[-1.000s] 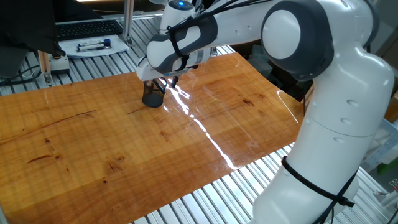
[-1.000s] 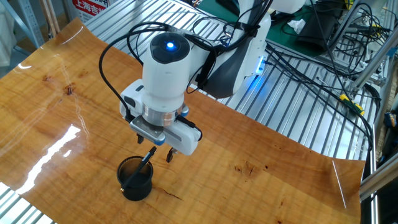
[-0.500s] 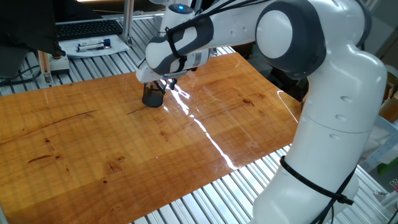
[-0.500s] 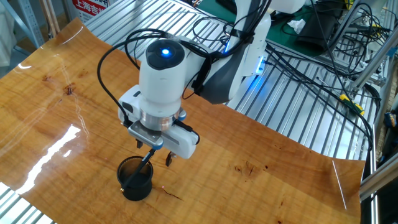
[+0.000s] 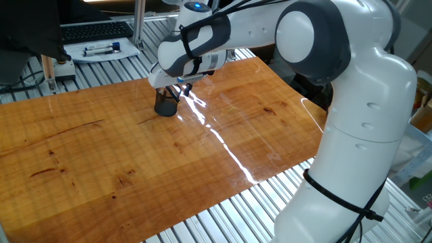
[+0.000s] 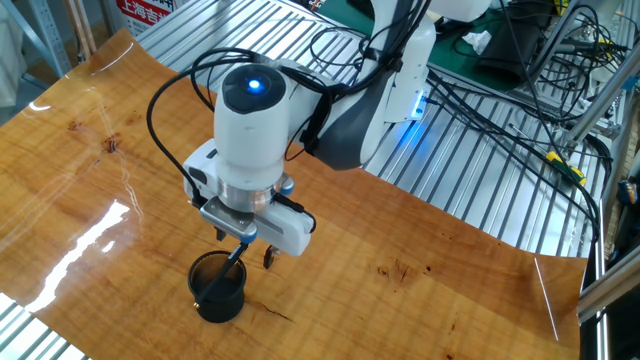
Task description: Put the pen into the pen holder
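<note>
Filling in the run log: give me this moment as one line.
phase: at pen holder | gripper: open | pen: tilted, lower end inside pen holder | pen holder: upright on table | release: nothing held

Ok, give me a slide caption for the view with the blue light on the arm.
Gripper above the mesh pen holder, black pen leaning inside.

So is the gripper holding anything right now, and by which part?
It looks like no: the gripper seems to be open, the pen's lower end dipping into the pen holder.
</note>
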{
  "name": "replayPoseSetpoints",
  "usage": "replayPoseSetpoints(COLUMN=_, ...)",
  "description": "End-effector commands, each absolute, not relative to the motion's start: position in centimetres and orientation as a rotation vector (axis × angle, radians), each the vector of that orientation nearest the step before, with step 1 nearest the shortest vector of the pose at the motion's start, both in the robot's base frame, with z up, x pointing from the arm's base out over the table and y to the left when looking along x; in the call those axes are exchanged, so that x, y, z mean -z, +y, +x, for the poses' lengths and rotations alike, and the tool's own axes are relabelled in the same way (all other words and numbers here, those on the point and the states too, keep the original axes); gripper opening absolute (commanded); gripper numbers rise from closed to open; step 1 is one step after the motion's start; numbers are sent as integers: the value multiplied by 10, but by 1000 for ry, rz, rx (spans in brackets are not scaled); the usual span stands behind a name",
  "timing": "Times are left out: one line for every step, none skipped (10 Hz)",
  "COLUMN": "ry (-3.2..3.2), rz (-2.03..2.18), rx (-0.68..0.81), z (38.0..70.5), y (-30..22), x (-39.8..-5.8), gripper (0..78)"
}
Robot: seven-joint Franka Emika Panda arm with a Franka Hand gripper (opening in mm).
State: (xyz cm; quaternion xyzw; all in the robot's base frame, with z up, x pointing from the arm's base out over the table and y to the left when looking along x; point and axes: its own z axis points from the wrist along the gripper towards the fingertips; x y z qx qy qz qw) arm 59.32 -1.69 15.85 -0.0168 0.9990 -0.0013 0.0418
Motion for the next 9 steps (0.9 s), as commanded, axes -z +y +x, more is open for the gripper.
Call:
replayPoseSetpoints(ry=3060, rz=-51, rx=0, z=594, y=-17, x=-158, gripper=775)
replayPoseSetpoints(ry=3067, rz=-52, rx=-4, z=594, y=-17, x=-158, gripper=775)
replayPoseSetpoints(ry=3077, rz=-55, rx=-6, z=594, y=-17, x=-158, gripper=775)
replayPoseSetpoints(ry=3088, rz=-56, rx=-5, z=594, y=-17, x=-158, gripper=775)
replayPoseSetpoints(ry=3095, rz=-55, rx=-4, z=594, y=-18, x=-157, gripper=775)
replayPoseSetpoints(ry=3098, rz=-52, rx=-1, z=594, y=-19, x=-157, gripper=775)
replayPoseSetpoints(ry=3099, rz=-47, rx=1, z=594, y=-19, x=-157, gripper=775)
replayPoseSetpoints(ry=3100, rz=-30, rx=13, z=594, y=-19, x=-157, gripper=775)
replayPoseSetpoints(ry=3102, rz=-25, rx=16, z=593, y=-19, x=-156, gripper=775)
